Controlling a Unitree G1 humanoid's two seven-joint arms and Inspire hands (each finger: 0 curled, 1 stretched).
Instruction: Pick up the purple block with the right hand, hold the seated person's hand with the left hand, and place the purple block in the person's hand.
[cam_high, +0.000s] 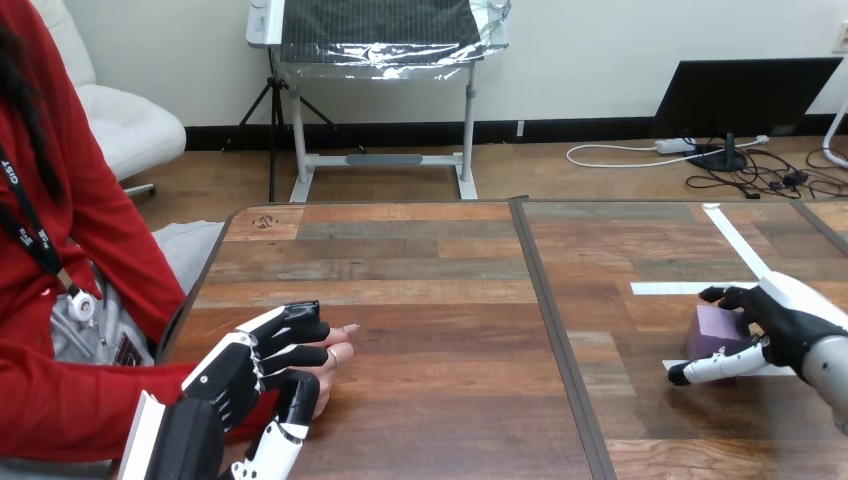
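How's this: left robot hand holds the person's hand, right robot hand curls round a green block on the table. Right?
No: the head view shows a purple block, not green. The left robot hand holds the person's hand; the right robot hand curls round the block on the table.

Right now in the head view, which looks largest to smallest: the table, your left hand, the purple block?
1. table
2. left hand
3. purple block
The left hand is nearer the camera, and the right hand partly covers the block.
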